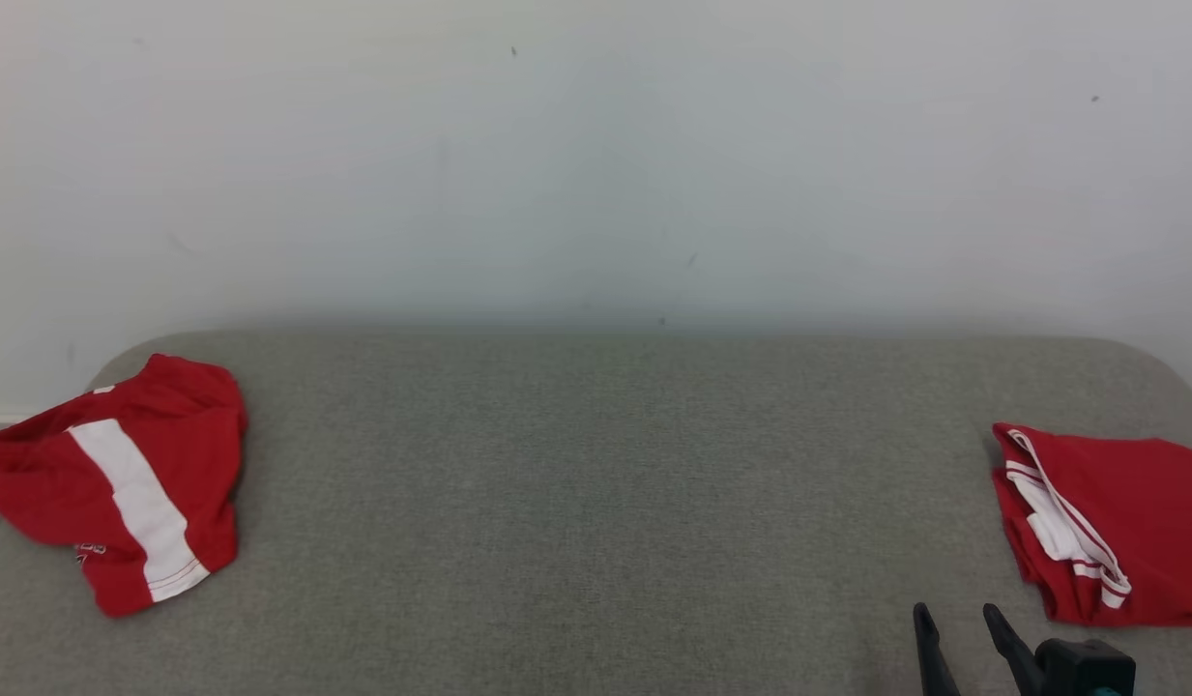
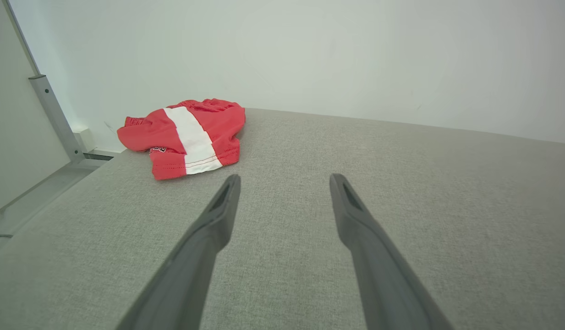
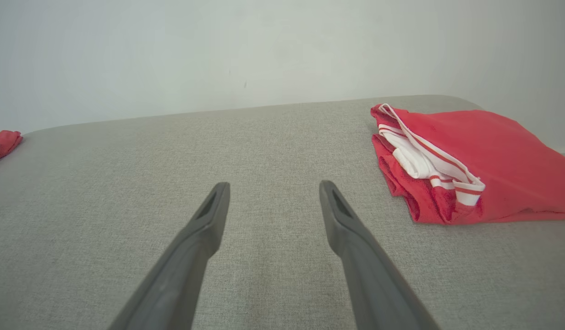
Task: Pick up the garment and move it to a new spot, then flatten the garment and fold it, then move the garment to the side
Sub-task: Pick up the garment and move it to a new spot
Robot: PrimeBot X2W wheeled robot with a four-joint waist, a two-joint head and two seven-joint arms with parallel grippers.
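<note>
**Two red garments at opposite ends of a grey pad; both grippers spread and empty**

A pale wall (image 1: 596,145) rises behind a broad grey fabric pad (image 1: 596,503) with rounded far corners.

The crumpled garment (image 1: 122,483) lies at the pad's far left and reaches its left edge. It is red, bunched into a loose heap, with one wide white stripe running across it and a gathered hem along its far side. A little lettering shows at its near edge, too small to read.

The folded garment (image 1: 1137,522) lies at the pad's right end. It is also red, laid in flat layers, with white-and-red striped trim showing along its left edge.

The two garments are well apart, with bare pad between them.

In the right wrist view, the right gripper (image 3: 274,184) hovers over the pad with its jaws apart and nothing between them. The folded garment sits ahead and to the right of its fingers, near but not touching.

In the left wrist view, the left gripper (image 2: 286,179) also has its jaws wide apart and holds nothing. The crumpled garment lies ahead and to the left of its fingers, near the left fingertip yet clear of it.
</note>
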